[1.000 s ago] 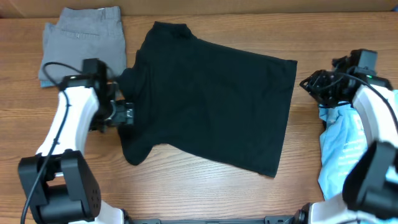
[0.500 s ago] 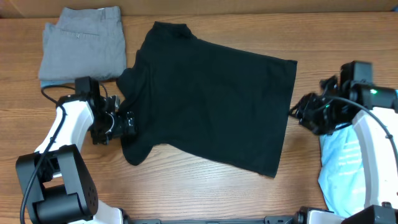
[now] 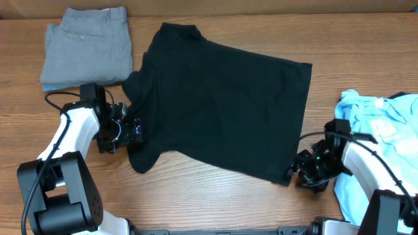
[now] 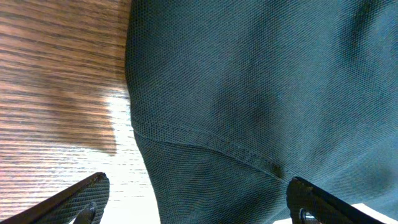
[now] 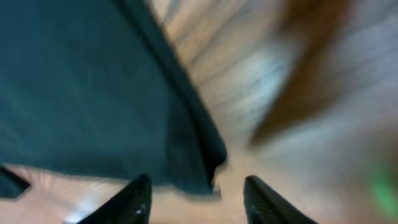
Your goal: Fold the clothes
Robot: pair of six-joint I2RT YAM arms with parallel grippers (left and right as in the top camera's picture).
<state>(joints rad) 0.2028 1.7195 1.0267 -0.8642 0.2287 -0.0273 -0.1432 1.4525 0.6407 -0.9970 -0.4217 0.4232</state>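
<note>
The black shirt (image 3: 222, 104) lies spread flat on the wooden table (image 3: 196, 199), between the two grippers, with its collar at the left end. The left gripper (image 3: 135, 128) is at the shirt's near-left sleeve, jaws spread wide and pinching nothing. In the left wrist view its two dark fingertips (image 4: 87, 196) stand far apart at the bottom corners, and sleeve fabric fills almost all the space between and ahead of them, a stitched seam crossing just beyond the tips. The sleeve's outer edge falls a little inside the left-hand finger, so bare wood shows ahead of that finger while cloth lies ahead of the other. Whether the tips touch the fabric cannot be told. The right gripper (image 3: 299, 171) is at the shirt's near-right hem corner. Its wrist view is blurred, yet the fingers (image 5: 134, 199) clearly stand partly apart with a gap between them and nothing clamped. The hem corner sits just ahead of that gap, about midway between the tips, and the rest of the shirt runs off ahead toward the left-hand finger — only bare table lies ahead of the right-hand one. A light blue tee (image 3: 385, 124) lies crumpled behind these jaws, beside the arm and apart from the shirt. A grey folded garment (image 3: 86, 46) lies off to one side of the left jaws, near the shirt's far-left edge.
</note>
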